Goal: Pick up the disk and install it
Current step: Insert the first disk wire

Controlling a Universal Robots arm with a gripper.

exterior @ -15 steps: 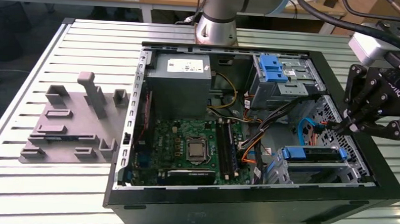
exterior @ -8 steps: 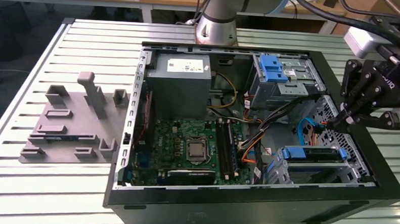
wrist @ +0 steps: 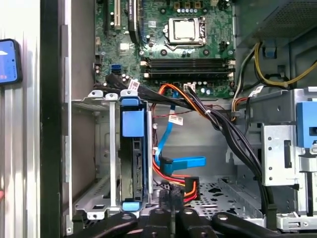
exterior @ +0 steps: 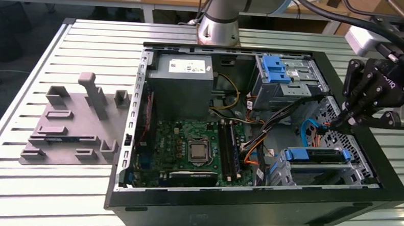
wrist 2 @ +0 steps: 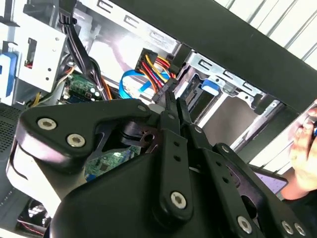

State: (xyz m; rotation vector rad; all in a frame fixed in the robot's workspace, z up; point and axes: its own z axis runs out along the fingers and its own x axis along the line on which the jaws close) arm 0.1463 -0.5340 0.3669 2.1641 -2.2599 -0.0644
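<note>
The silver disk in blue plastic bracket [wrist: 132, 153] sits upright in its bay, so install looks nearly done; black gripper [exterior: 339, 124] hovers nearby w/ fingers closed, holding nothing.

Exterior view: set high and well back, looking down into the open computer case [exterior: 255, 146], with the grey plastic holder [exterior: 72, 122] beside the case at the exterior view's left. First wrist view: close above the case, facing straight down onto the motherboard [wrist: 173, 44] and drive cage [wrist: 106, 158]. Second wrist view: very near, looking past the gripper [wrist 2: 171, 106] into the same cage [wrist 2: 223, 84] and the same cable bundle [wrist 2: 153, 67].
</note>
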